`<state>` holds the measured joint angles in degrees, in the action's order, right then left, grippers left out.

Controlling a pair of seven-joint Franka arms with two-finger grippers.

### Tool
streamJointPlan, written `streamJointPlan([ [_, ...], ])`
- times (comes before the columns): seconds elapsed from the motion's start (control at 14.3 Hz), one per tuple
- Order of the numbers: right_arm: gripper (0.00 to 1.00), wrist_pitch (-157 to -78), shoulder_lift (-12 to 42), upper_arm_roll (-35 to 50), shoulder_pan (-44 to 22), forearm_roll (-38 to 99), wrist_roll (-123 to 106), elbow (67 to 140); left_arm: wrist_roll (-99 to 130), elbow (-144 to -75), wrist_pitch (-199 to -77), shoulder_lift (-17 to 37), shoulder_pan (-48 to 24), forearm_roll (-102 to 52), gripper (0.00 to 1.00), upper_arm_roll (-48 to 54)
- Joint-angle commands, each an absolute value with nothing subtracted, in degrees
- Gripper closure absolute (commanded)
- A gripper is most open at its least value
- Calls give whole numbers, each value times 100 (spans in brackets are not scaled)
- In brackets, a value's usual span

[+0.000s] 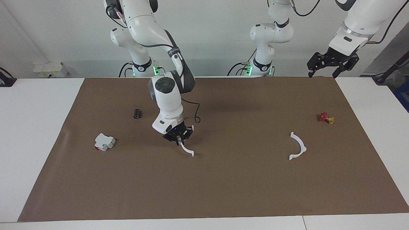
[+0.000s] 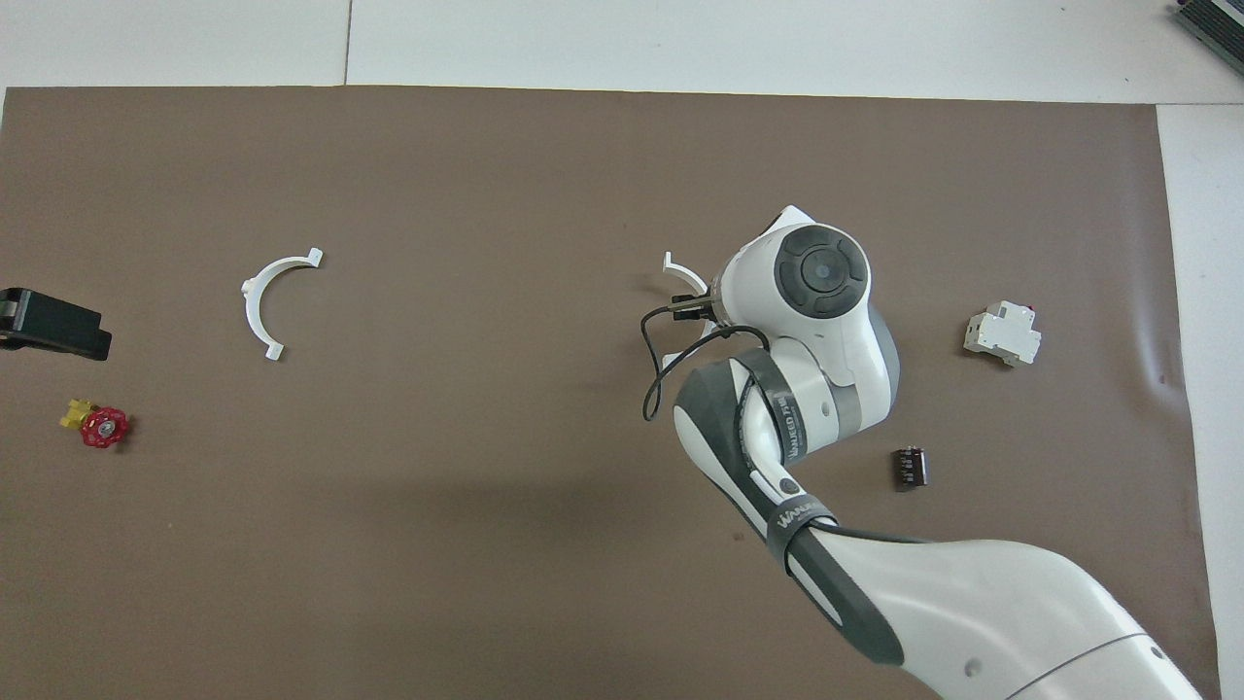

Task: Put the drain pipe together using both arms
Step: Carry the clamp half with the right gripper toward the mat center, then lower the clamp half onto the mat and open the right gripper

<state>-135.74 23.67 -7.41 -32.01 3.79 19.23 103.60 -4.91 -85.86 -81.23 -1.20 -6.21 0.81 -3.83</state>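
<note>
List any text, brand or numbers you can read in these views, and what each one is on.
"WANJED FUB", roughly: white lettering on the dark band of the right arm's forearm, too blurred to read reliably.
"WAN...": start of the same lettering on the black strap lower on that arm, rest cut off.
White breaker block, black cylinder, red valve: no readable marks.

Brown mat (image 1: 223, 191) covering the white surface (image 1: 35, 134). Toward the right arm's end: blocky white part (image 1: 104, 141) with a red spot; small black cylinder (image 1: 137, 113) nearer the robots. Toward the left arm's end: small red-and-yellow valve (image 1: 326, 118).
</note>
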Motion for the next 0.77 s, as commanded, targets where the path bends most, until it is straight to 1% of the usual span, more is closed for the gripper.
streamJointPlan([
  [0.0,100,-13570,2364,-756,-3427,-252,2644,10459,-439,-8754,-8121,-273,-571,123,0,-352],
  [0.07,100,-13596,2390,-747,-3445,-359,2802,10468,-439,-8754,-8121,-281,-571,123,0,-352],
  [0.21,100,-13806,2426,-747,-3682,-387,2865,10590,-439,-8754,-8112,-272,-571,123,0,-352],
  [0.7,100,-14114,2417,-747,-3726,-422,2584,10827,-439,-8754,-8121,-272,-571,123,0,-352],
])
